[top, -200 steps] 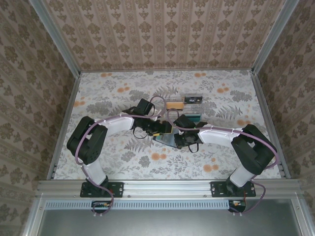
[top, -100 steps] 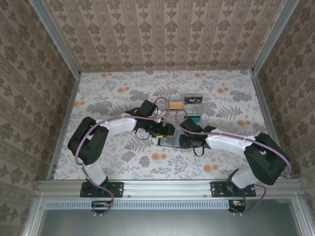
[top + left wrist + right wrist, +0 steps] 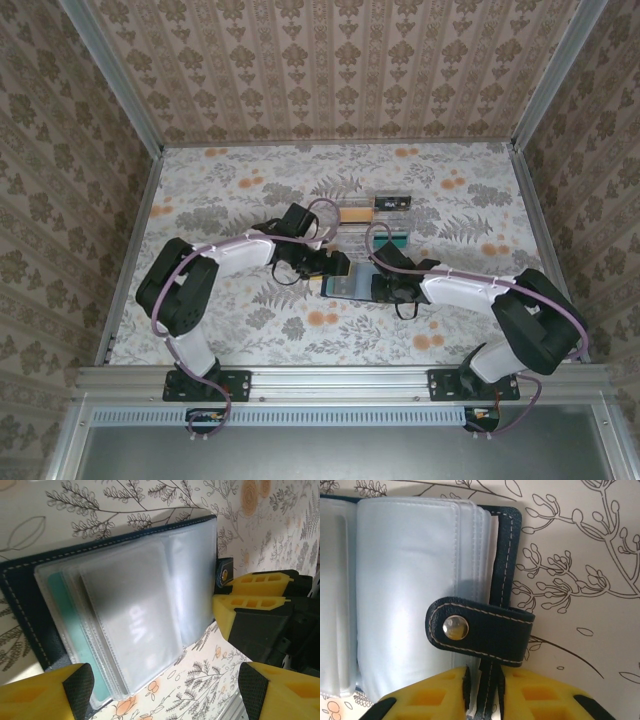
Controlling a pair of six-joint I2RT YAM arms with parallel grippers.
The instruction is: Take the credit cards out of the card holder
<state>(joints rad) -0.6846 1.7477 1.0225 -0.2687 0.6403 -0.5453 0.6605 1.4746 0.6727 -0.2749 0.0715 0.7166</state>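
Three small flat items lie just far of the work: tan one, dark one, teal one. The card holder lies open mid-table, long axis left-right, tab at the right end. Its sleeves hold a grey card (VIP print) over a teal card. The right gripper pinches the tab-side edge; the left gripper is spread wide over the sleeves.

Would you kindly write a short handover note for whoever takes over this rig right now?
Left gripper: open, above the dark blue stitched folding card holder, which is spread open.
Right gripper: shut on its cover edge by the snap tab.
Teal plastic card and grey VIP card sit in its sleeves.
Done: holder opened. Left: pull both out.
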